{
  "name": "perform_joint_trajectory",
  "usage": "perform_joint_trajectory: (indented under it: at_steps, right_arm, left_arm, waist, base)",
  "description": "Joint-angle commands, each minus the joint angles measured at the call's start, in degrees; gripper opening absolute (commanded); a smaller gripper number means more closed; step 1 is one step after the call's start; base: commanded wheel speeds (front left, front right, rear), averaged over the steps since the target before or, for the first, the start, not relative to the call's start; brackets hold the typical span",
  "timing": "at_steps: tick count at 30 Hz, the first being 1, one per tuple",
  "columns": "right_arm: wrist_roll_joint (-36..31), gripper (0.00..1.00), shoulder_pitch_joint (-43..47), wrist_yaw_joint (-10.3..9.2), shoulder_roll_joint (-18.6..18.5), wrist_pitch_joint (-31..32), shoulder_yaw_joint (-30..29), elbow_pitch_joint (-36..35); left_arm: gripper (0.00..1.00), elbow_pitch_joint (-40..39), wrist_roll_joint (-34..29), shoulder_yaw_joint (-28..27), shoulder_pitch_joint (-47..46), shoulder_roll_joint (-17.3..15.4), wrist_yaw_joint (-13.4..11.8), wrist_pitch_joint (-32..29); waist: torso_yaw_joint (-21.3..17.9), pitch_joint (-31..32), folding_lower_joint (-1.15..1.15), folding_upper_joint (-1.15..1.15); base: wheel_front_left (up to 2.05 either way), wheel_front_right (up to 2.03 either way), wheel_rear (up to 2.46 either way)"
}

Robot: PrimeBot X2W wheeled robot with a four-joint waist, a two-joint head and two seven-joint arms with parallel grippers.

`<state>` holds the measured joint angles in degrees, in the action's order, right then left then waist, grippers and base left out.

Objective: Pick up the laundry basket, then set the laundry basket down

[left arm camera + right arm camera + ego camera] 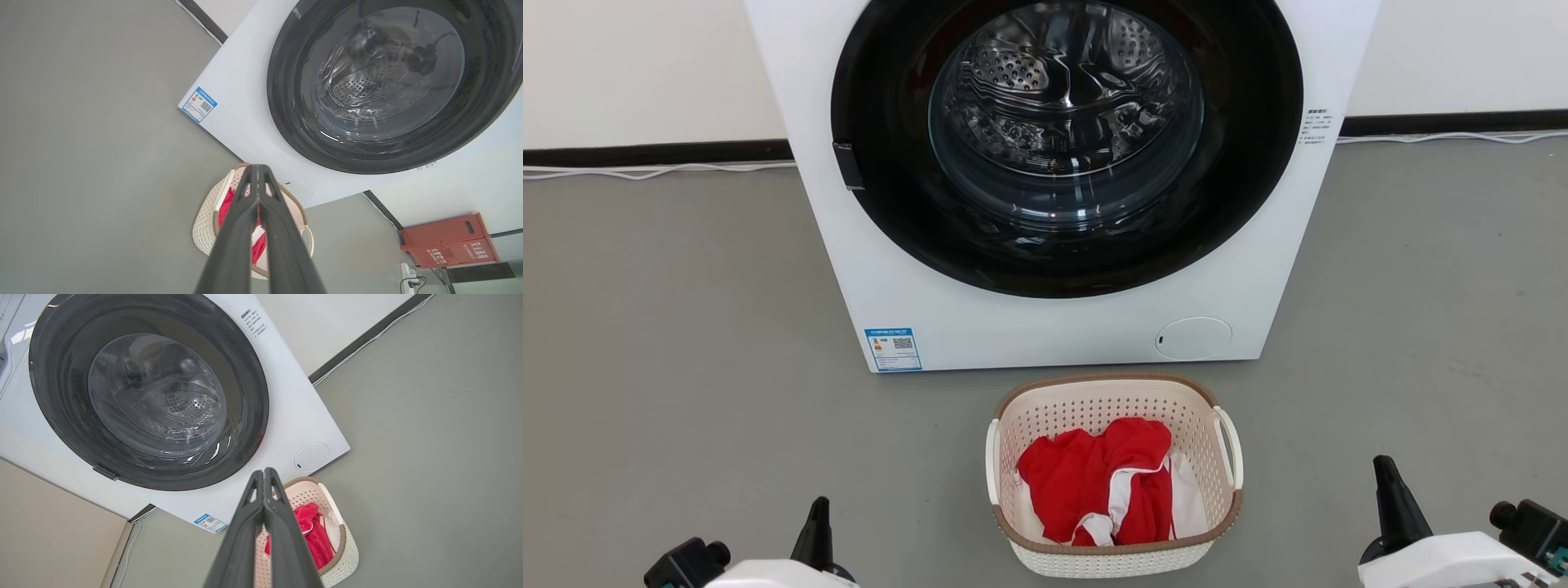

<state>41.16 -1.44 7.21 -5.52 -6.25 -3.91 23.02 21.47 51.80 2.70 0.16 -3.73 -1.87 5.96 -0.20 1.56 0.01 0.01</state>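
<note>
The laundry basket [1209, 433] stands on the grey floor just in front of the washing machine. It is cream-white and perforated, with a brown rim and white loop handles on both sides. Red and white clothes [1103, 482] lie inside it. My left gripper [815, 513] is shut and empty at the lower left, well to the left of the basket. My right gripper [1385, 469] is shut and empty at the lower right, apart from the basket's right handle. In the wrist views the basket [204, 228] [347, 547] lies behind the shut left gripper [257, 171] and right gripper [264, 475].
A white front-loading washing machine [931, 310] with its round dark door closed stands right behind the basket. White cables [645, 171] run along the wall's dark skirting. A red box [449, 241] sits by the wall. Open grey floor spreads on both sides.
</note>
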Motion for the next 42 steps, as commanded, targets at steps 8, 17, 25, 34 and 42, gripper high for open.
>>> perform_joint_trajectory:
  at_steps: [8,17,25,34,42]
  right_arm:
    - [6.65,0.0,-2.95,0.17,-0.12,1.94,-0.24,-2.6]
    - [12.78,0.0,-3.2,0.19,0.26,3.44,-0.58,-3.48]
    - [17.57,0.0,-3.4,0.2,0.56,4.6,-0.84,-4.18]
    - [23.68,0.0,-3.64,0.21,0.94,6.09,-1.16,-5.06]
    - [29.11,0.0,-3.86,0.22,1.28,7.42,-1.46,-5.84]
  left_arm:
    - [0.0,-2.4,5.41,-2.02,-3.65,-0.16,1.76,-1.48]
    - [0.0,-3.09,10.23,-3.02,-4.02,-0.02,2.81,-3.0]
    - [0.0,-3.63,14.01,-3.8,-4.32,0.09,3.63,-4.19]
    - [0.0,-4.32,18.82,-4.8,-4.69,0.23,4.68,-5.7]
    - [0.0,-4.93,23.1,-5.68,-5.02,0.35,5.61,-7.05]
  waist:
    - [0.02,-0.2,-0.01,-0.01]
    - [0.05,-0.41,-0.01,-0.01]
    - [0.07,-0.58,-0.01,-0.01]
    - [0.09,-0.79,-0.01,-0.01]
    - [0.11,-0.98,-0.01,-0.01]
  base:
    - [0.0,0.0,0.0]
    - [0.0,0.0,0.0]
    - [0.0,0.0,0.0]
    - [0.0,0.0,0.0]
    - [0.0,0.0,0.0]
